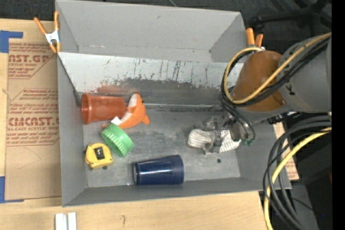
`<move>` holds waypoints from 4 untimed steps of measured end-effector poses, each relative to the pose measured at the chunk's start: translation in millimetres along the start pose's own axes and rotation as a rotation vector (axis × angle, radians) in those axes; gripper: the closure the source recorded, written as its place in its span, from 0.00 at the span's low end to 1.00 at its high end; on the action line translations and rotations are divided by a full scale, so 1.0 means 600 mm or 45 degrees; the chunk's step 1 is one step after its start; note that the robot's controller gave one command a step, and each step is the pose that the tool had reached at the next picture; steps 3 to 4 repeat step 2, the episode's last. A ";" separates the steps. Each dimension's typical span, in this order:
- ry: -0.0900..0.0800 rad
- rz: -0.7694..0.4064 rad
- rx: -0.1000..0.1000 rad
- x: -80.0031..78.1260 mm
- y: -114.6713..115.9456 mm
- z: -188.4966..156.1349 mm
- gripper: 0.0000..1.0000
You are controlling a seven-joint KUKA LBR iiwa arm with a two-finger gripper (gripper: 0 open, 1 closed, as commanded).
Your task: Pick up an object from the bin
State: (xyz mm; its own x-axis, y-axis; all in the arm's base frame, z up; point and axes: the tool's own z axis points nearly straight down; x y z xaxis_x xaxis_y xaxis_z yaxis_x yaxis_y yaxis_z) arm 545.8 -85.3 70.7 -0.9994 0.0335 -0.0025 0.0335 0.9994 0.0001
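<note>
Camera view showed my jaws down low on a crumpled white and grey rag [200, 138]. It lay right under them and stuck out to their left. I could not tell if my jaws were clenched or let go. The rag was floppy, so I might have pinched just a corner and dropped it. A dark blue can [158, 170] lay near, left of my jaws.

Six things are counted, one of each kind — an orange cup [102, 109], an orange-and-white plastic piece [136, 113], a green ribbed lid [118, 140], a yellow tape measure [98, 155], a dark blue cylinder [158, 170], a crumpled white cloth [200, 139].
</note>
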 end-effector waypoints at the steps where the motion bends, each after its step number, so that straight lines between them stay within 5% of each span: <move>1: 0.000 0.000 0.000 0.000 0.000 0.000 1.00; 2: -0.009 0.019 0.002 0.000 -0.026 -0.289 1.00; 4: -0.009 0.019 0.002 0.000 -0.026 -0.289 1.00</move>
